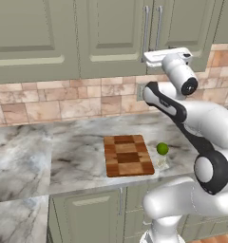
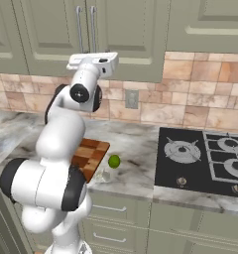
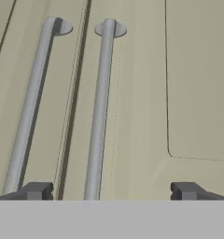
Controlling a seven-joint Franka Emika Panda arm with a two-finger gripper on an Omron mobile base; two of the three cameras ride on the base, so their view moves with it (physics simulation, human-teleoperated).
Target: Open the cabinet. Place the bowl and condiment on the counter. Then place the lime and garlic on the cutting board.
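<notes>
Sage-green cabinet (image 3: pixel 132 93) is shut, up at 12 o'clock above the table (image 1: pixel 68 156). Claw (image 3: pixel 109 191) is spread wide, holding nothing, straddling the right door's handle (image 3: pixel 99 112). Advice: centre on that bar before closing, keeping clear of the left handle (image 3: pixel 27 107). Cutting board (image 1: pixel 128 155) is bare; lime (image 1: pixel 162 148) is at its 3 o'clock. Stove (image 2: pixel 205 158) is well apart.

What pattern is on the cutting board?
Light and dark brown chequered blocks on the cutting board, clearest in left base view.

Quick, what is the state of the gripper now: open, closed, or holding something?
Gripper: open, fingers wide apart, holding nothing; one silver bar handle of the cabinet lies between them, not gripped.
</notes>
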